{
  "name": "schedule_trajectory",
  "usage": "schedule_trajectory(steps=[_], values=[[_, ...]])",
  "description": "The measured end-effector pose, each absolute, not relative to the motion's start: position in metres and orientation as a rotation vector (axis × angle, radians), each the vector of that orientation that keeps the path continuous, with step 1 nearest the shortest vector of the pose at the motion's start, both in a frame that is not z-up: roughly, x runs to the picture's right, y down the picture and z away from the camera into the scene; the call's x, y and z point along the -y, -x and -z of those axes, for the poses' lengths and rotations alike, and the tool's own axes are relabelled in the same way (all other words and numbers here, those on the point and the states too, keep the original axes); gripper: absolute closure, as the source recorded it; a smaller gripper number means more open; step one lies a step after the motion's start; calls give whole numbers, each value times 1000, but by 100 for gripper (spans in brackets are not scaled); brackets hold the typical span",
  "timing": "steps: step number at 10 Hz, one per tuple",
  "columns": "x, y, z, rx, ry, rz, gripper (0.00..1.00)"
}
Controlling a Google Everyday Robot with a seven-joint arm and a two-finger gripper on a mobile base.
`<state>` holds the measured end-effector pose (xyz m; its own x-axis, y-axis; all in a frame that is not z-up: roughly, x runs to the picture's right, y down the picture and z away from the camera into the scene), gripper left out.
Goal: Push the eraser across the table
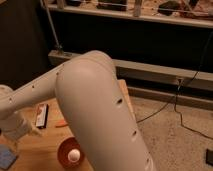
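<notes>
Beneath the bulky white arm [100,110], the table [46,146] is showing mostly at the lower left of the camera view: a pale yellowish-brown wooden top with plank seams running across it. The arm's smooth, rounded plastic shell is filling the middle of the scene and covering most of the wood, and a thinner link dotted with small holes is reaching away to the left.

The eraser [41,115] is lying flat on the table near its far edge, just under that thinner link. It is a small black bar with a white and reddish stripe along its length. The gripper [31,132] is hanging low over the table's left side, near the eraser but apart from it. Its fingers are standing released, gripping nothing.

A thin orange carrot [61,123] is peeking out just right of the eraser, partly hidden by the arm. Nearer the front edge, a round reddish-brown bowl [64,150] is holding a small white ball [74,156]. A flat blue pad [6,156] is resting at the left edge.

Behind the table, a dark wall [150,47] is rising above a long grey ledge [160,80]. A metal pole [52,30] is standing at the left, and a cluttered shelf [150,14] is running along the top. To the right, the floor [170,135] is looking speckled and rough, with a black cable [192,95] trailing over it.
</notes>
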<state>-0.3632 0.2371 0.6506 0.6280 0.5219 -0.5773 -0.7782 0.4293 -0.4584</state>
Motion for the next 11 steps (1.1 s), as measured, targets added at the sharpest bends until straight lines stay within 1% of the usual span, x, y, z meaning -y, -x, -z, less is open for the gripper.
schedule_trajectory(steps=[2,5,11], values=[[-245,373,-662,-424,777,-914,35],[-237,378,-676,-477,748,-1079,35],[-236,378,-677,-485,744,-1096,35]])
